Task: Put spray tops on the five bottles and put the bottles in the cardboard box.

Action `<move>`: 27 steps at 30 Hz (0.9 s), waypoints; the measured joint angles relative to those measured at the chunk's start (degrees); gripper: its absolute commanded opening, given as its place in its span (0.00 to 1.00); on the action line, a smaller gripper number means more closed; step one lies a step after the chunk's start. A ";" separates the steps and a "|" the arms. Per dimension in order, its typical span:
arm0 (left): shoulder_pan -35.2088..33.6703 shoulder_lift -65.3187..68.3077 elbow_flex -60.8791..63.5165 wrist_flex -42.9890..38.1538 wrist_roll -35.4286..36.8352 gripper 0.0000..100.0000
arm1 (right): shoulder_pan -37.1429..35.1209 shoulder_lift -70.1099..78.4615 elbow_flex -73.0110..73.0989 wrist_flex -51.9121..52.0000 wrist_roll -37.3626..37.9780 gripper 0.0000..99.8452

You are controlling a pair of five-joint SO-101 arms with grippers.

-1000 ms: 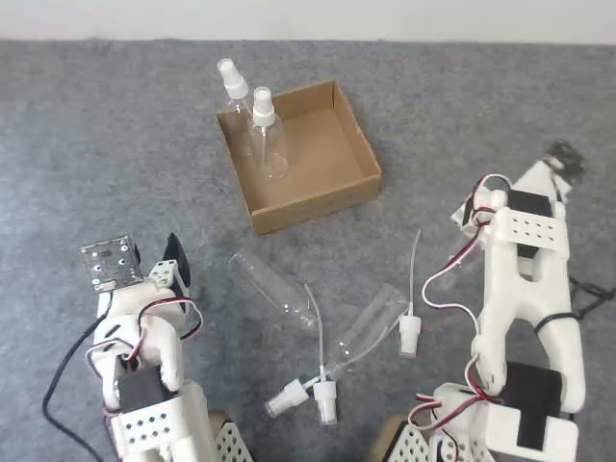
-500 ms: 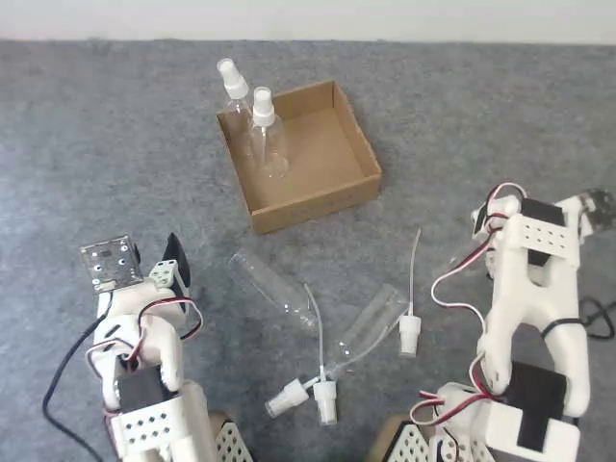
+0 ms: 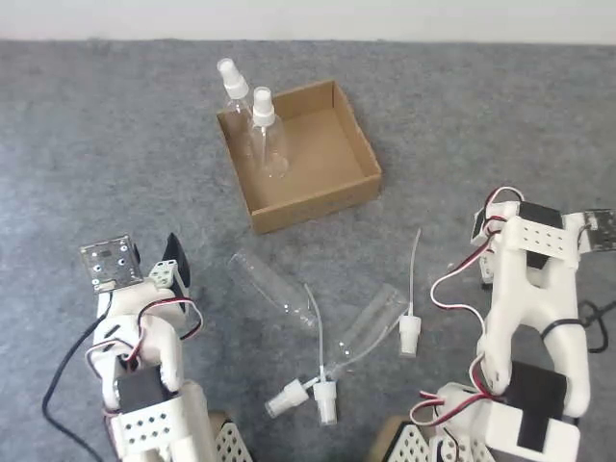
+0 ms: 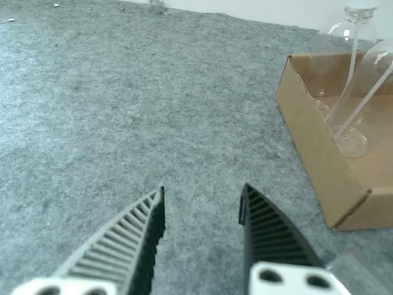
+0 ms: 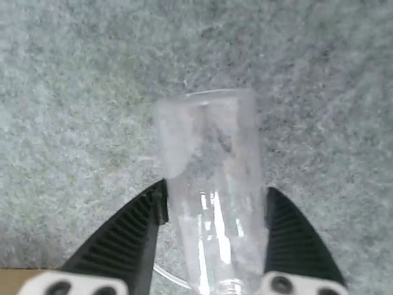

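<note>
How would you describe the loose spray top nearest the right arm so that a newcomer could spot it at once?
Find the cardboard box, then come down the grey carpet toward the right arm. Just inward of that arm lies a white spray top, its thin tube pointing back toward the box. Unlike the two other tops clustered between the arms, it lies alone.

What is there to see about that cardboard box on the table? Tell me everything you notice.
The cardboard box is plain brown, shallow and open on top, with four low walls and no flaps showing. It sits flat on the grey felt-like table cover, turned at an angle, on the side far from the arms. Two clear bottles with white spray tops stand upright inside it near one far corner. The rest of its floor is bare, and nothing else touches it.
</note>
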 measured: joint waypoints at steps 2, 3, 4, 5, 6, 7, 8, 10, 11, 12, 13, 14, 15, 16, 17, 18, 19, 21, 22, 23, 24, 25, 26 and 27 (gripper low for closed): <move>0.00 0.00 0.00 0.00 0.00 0.19 | 0.00 0.00 0.00 0.00 -0.09 0.24; 0.00 0.00 0.00 0.00 0.00 0.19 | 0.00 0.00 0.00 0.00 -0.09 0.24; 0.00 0.00 0.00 0.00 0.00 0.19 | 0.00 0.00 0.00 0.00 -0.09 0.24; 0.00 0.00 0.00 0.00 0.00 0.19 | 0.00 0.00 0.00 0.00 -0.09 0.24; 0.00 0.00 0.00 0.00 0.00 0.19 | 0.00 0.00 0.00 0.00 -0.09 0.24; 0.00 0.00 0.00 0.00 0.00 0.19 | 0.00 -0.26 0.00 0.00 -0.09 0.24; 0.00 0.00 0.00 0.00 0.00 0.19 | 0.00 -0.53 0.00 0.00 -0.09 0.24; 0.00 0.00 0.00 0.00 0.00 0.19 | 0.00 -1.05 0.00 0.00 -0.09 0.24; 0.00 0.00 0.00 0.00 0.00 0.19 | 0.00 -1.05 0.00 0.00 -0.09 0.24; 0.00 0.00 0.00 0.00 0.00 0.19 | 0.00 -1.05 0.00 0.00 -0.09 0.24; 0.00 0.00 0.00 0.00 0.00 0.19 | 0.00 -1.05 0.00 0.00 -0.09 0.24; 0.00 0.00 0.00 0.00 0.00 0.19 | 0.00 -1.05 0.00 0.00 -0.09 0.24; 0.00 0.00 0.00 0.00 0.00 0.19 | 0.00 -1.05 0.00 0.26 -0.09 0.24; 0.00 0.00 0.00 0.00 0.00 0.19 | 0.00 -1.05 0.00 1.05 -0.09 0.24; 0.00 0.00 0.00 0.00 0.00 0.19 | 0.00 -1.05 -0.26 2.11 -0.09 0.24; 0.00 0.00 0.00 0.00 0.00 0.19 | -0.26 -1.05 -1.32 3.43 -0.09 0.24; 0.00 0.00 0.00 0.00 0.00 0.19 | -0.62 -1.05 -2.55 5.19 0.00 0.24; 0.00 0.00 0.00 0.00 0.00 0.19 | -1.49 -1.23 -5.80 9.93 0.18 0.24; 0.00 0.00 0.00 0.00 0.00 0.19 | -1.76 -1.23 -7.56 11.87 0.44 0.24; 0.00 0.00 0.00 0.00 0.00 0.19 | -1.85 -1.23 -9.49 14.15 0.70 0.24; 0.00 0.00 0.00 0.00 0.00 0.19 | -2.02 -1.23 -11.25 16.26 1.14 0.24; 0.00 0.00 0.00 0.00 0.00 0.19 | -2.11 -1.23 -12.84 18.11 2.11 0.24; 0.00 0.00 0.00 0.00 0.00 0.19 | -2.11 -1.23 -14.33 19.60 3.87 0.24; 0.00 0.00 0.00 0.00 0.00 0.19 | -2.11 -1.23 -15.56 20.92 5.80 0.24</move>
